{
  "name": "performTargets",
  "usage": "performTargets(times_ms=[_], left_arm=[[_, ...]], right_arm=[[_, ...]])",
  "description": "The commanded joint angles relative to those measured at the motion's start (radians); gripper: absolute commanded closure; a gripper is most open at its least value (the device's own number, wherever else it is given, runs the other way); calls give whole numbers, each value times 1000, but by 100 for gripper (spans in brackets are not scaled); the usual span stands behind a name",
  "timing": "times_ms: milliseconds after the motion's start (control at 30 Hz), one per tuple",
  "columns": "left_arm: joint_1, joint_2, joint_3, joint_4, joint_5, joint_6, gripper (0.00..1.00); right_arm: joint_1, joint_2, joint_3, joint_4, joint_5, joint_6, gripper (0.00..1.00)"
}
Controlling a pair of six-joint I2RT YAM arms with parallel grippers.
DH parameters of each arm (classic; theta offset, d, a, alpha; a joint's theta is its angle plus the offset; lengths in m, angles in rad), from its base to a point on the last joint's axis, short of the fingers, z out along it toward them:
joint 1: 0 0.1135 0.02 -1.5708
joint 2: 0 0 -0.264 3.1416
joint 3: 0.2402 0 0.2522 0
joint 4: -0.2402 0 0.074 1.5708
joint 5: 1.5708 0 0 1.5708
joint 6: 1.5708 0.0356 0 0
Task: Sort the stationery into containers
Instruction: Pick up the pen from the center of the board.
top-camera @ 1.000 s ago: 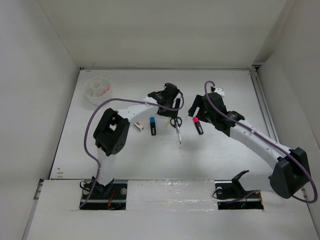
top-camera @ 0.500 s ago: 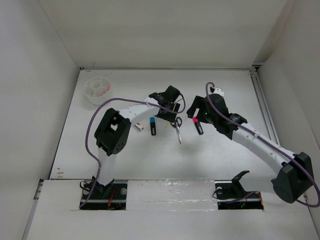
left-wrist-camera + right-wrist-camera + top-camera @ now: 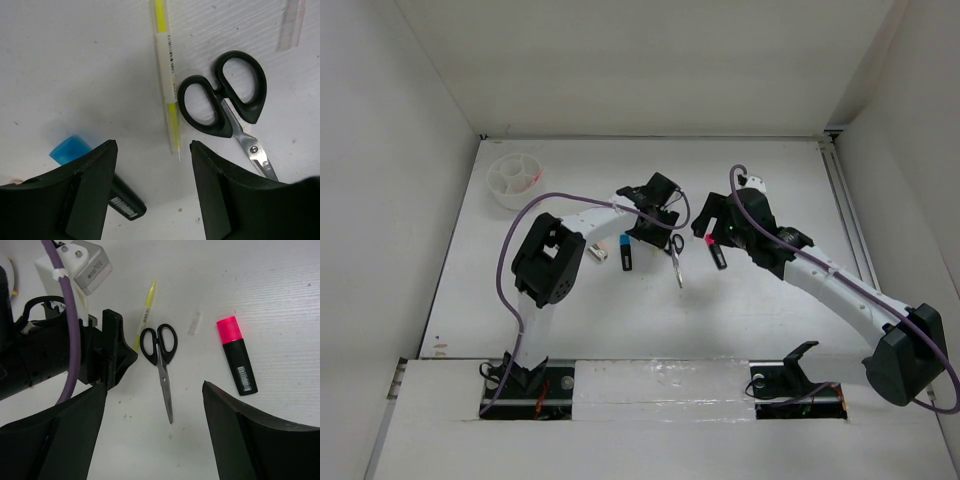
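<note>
scissors (image 3: 163,377) lie alongside yellow stick (image 3: 145,314), handles far, blade tips near.

Left pincer (image 3: 152,148) dropped closer over pale-yellow stick (image 3: 167,95), jaws narrowing around it, not touching.

Both arms had white link tubes and black joint housings: left arm (image 3: 585,222), right arm (image 3: 840,290). A purple cable (image 3: 71,315) ran along each, cinched with a white tie near the left wrist. Jaws were matte black wedge-shaped plastic. A grey labelled camera module (image 3: 90,262) sat on a white mount. Black base brackets (image 3: 525,383).
</note>
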Motion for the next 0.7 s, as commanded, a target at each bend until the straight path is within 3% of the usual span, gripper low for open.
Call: performTargets(times_ms=[0,367,467,667], left_arm=[[5,17,27,0,13,26,44],[5,44,38,9,-1,8,45],[5,69,61,9,-10,8,51],[5,89,72,-3,-32,8,53]], right_arm=[[9,-10,-7,55,-8,-12,17],[9,-10,-7,64,-17,-12,17],[9,-10,-7,74,-17,-12,17],[9,-1,-16,74,-26,-12,17]])
